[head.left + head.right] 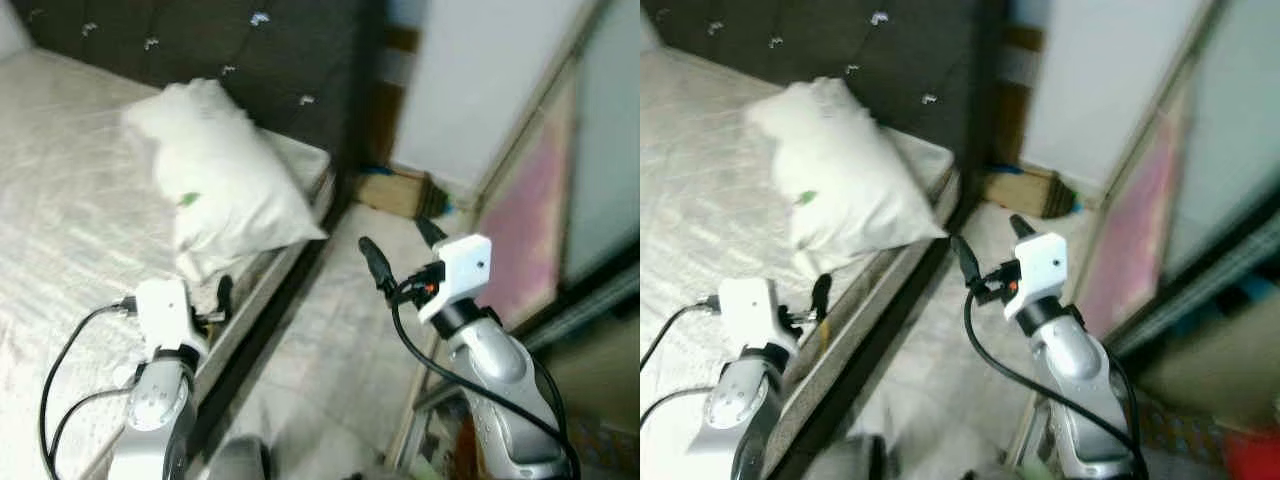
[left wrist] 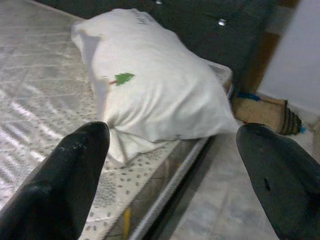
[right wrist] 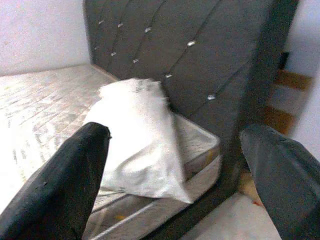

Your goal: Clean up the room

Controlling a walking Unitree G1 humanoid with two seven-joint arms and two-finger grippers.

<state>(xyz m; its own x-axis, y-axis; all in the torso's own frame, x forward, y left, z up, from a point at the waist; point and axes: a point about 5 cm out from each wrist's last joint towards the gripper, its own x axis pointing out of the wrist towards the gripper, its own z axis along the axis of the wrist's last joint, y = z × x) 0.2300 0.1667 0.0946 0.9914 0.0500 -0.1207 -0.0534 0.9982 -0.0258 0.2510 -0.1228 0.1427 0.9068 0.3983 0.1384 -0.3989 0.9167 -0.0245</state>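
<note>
A white pillow [image 1: 225, 180] with a small green leaf mark lies tilted on the bare mattress [image 1: 60, 200], near its corner and against the dark tufted headboard [image 1: 200, 40]. My left gripper [image 1: 215, 305] hovers over the mattress edge just short of the pillow, open and holding nothing. In the left wrist view the pillow [image 2: 155, 85] sits straight ahead between the fingers [image 2: 65, 180]. My right gripper [image 1: 402, 248] is over the floor beside the bed. It is open and empty, and points toward the pillow [image 3: 142, 145] and the headboard.
A narrow strip of pale tiled floor [image 1: 330, 340] runs between the bed and a sliding wardrobe door [image 1: 600, 150] on the right. A brown box-like object [image 1: 390, 190] sits on the floor by the white wall behind the headboard.
</note>
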